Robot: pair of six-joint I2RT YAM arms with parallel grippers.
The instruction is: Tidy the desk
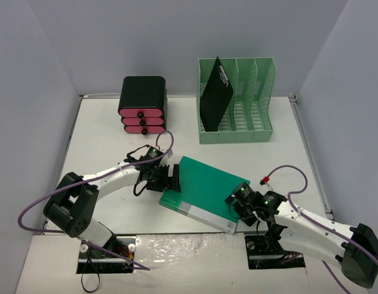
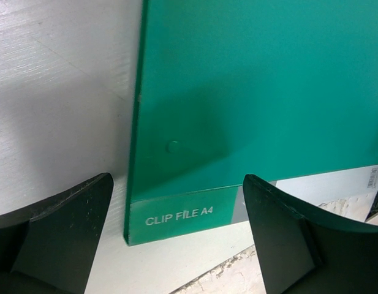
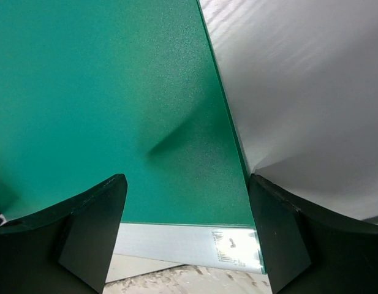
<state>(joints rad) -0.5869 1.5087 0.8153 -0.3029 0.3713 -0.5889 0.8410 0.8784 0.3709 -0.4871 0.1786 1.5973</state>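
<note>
Top external: both grippers open at file corners

Desk (image 1: 97, 135) fills the space between grey walls. It is fixed, rigid and squared to them, with nothing to grab, so handling means the file (image 1: 204, 187). File lies flat, centre-near on the desk. Its long axis slants far-left to near-right, pale spine strip facing the arm bases. It looks thin, light, smooth plastic, likely slippery and a bit flexy. Best pinched at an edge or corner, maybe two-handed. Left gripper (image 1: 166, 179) is wide open at the file's left end, holding nothing; left wrist shows fingers either side of the labelled corner. Right gripper (image 1: 239, 207) is also wide open and empty, at the near-right corner. Rack (image 1: 250, 101) with clipboard (image 1: 214, 92) and drawers (image 1: 143, 105) stand on the far side.
</note>
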